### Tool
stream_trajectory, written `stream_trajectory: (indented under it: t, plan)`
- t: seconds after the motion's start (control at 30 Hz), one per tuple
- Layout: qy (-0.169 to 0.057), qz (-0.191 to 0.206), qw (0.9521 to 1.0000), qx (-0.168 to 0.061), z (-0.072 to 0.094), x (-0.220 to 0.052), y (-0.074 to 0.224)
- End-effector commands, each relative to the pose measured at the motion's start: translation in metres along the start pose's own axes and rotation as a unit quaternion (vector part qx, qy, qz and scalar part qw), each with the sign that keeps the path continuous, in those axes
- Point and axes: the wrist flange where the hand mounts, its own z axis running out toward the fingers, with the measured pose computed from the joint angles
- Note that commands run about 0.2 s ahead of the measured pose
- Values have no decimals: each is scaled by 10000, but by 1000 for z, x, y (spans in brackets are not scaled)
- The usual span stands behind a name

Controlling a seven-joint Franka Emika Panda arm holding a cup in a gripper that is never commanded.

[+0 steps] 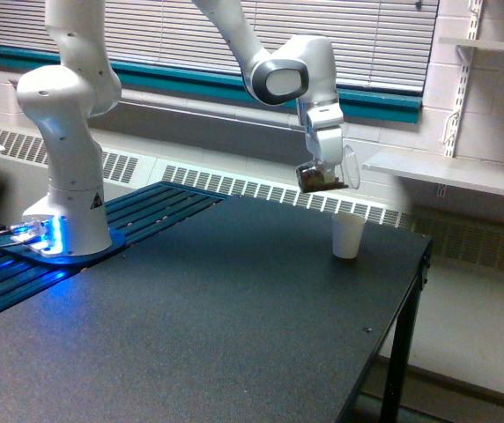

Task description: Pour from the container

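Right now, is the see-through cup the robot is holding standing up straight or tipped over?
Tipped. The clear cup in the pincer leans sideways, mouth toward the exterior view's right, brown grains still inside, above the white paper cup.

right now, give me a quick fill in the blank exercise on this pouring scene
1. The end effector holds a clear container with ____ granules inside.
2. The white paper cup stands on the ____ table.
3. The container hangs ____ the paper cup, not touching it.
4. The arm's base glows ____.

Missing words: brown; black; above; blue
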Motion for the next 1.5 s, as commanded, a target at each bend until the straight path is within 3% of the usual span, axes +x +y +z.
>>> stream_trajectory:
  t: [0.03,0.9,1.5]
  plan:
    - [-50,38,10000,-43,8,-5,-7]
    - [-383,-211,9978,-498,54,-23,-19]
    - [-431,-275,9965,-663,63,-20,-25]
